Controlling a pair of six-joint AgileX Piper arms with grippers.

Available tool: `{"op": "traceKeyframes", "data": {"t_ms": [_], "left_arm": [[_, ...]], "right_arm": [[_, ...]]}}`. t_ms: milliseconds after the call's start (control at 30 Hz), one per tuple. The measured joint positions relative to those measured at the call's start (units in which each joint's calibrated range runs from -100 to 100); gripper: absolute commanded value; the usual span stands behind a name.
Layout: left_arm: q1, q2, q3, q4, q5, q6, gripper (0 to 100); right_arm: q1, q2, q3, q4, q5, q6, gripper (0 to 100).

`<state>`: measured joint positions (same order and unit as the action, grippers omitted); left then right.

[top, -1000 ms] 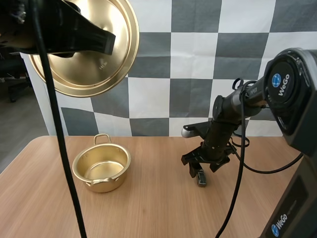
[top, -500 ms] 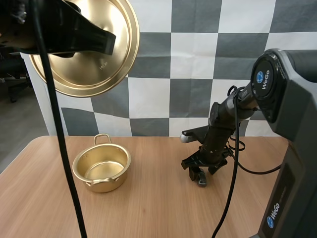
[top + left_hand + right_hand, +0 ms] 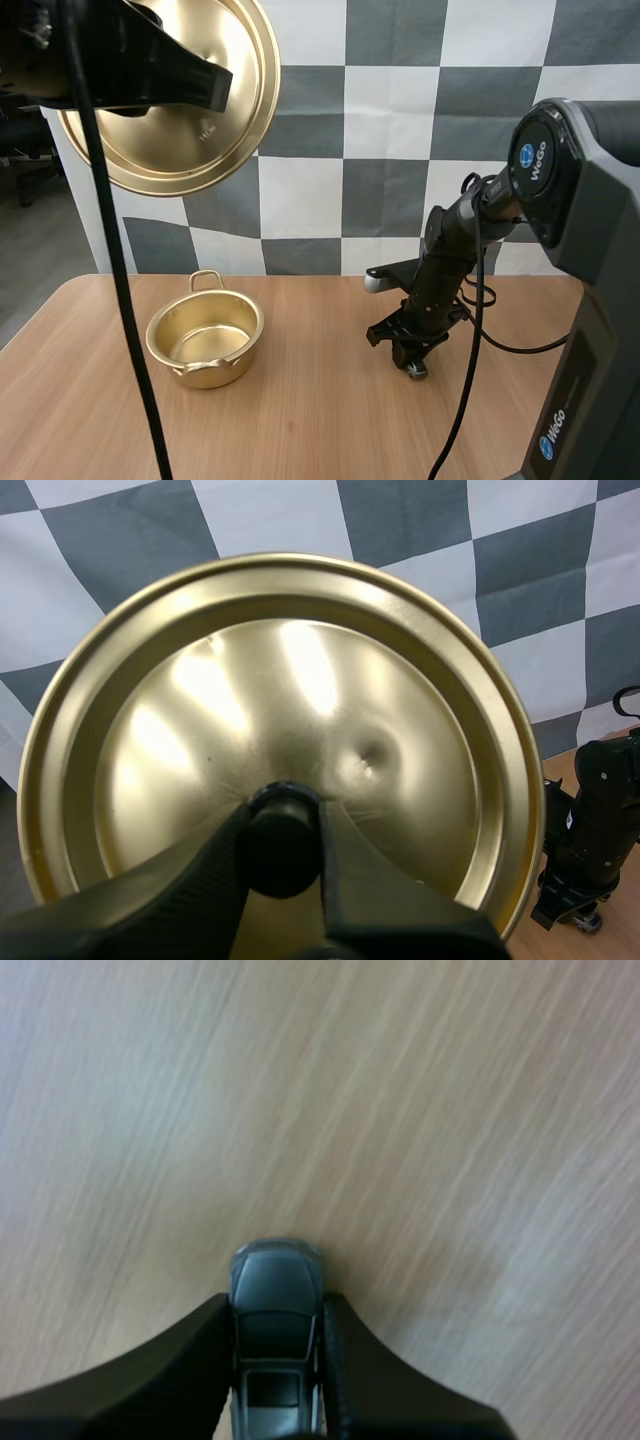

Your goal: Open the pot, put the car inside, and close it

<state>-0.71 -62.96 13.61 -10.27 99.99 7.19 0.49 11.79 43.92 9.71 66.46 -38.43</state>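
Now left gripper [image 3: 283, 842] grips lid [image 3: 300, 700] knob high, leaving pot [image 3: 225, 368] open, while right gripper [image 3: 277, 1310] pinches car [image 3: 275, 1272] on bench [image 3: 400, 1110] for loading.

Open round gold metal pot [image 3: 205, 340] near left edge of wooden table [image 3: 300, 430]; round gold lid [image 3: 190, 110] aloft; right gripper [image 3: 409, 358] down on small dark car [image 3: 416, 370].

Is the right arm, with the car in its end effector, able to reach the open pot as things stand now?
Probably yes. The left end effector holds the lid raised, so the pot stands open, and only bare table lies between it and the right end effector with the car.
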Motion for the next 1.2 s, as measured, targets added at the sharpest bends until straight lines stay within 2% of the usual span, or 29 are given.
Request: {"op": "traceKeyframes", "data": {"t_ms": [133,333,500,667,867,1133,1200], "left_arm": [[0.00,-0.30,0.00,0.00,0.00,0.00,0],[0.00,-4.16,0.00,0.11,0.00,0.00,0],[0.00,-9.71,0.00,3.97,0.00,0.00,0],[0.00,-15.82,0.00,8.75,0.00,0.00,0],[0.00,-22.87,0.00,9.44,0.00,-1.59,0],[0.00,-27.85,0.00,9.72,0.00,-3.60,0],[0.49,-28.15,0.00,10.66,0.00,-4.37,0]], "right_arm": [[0.00,-3.53,-2.71,1.92,6.64,-0.85,0],[0.00,-14.03,-13.86,11.36,20.15,-7.86,0],[0.00,-23.63,-23.99,18.38,32.38,-11.27,0],[0.08,-29.33,-32.99,22.42,33.54,-12.89,0],[0.95,-27.77,-35.60,24.44,33.54,-15.27,0],[6.08,-21.64,-35.60,26.70,33.54,-15.71,0],[7.53,-20.24,-35.60,27.20,33.54,-16.64,0]]}}
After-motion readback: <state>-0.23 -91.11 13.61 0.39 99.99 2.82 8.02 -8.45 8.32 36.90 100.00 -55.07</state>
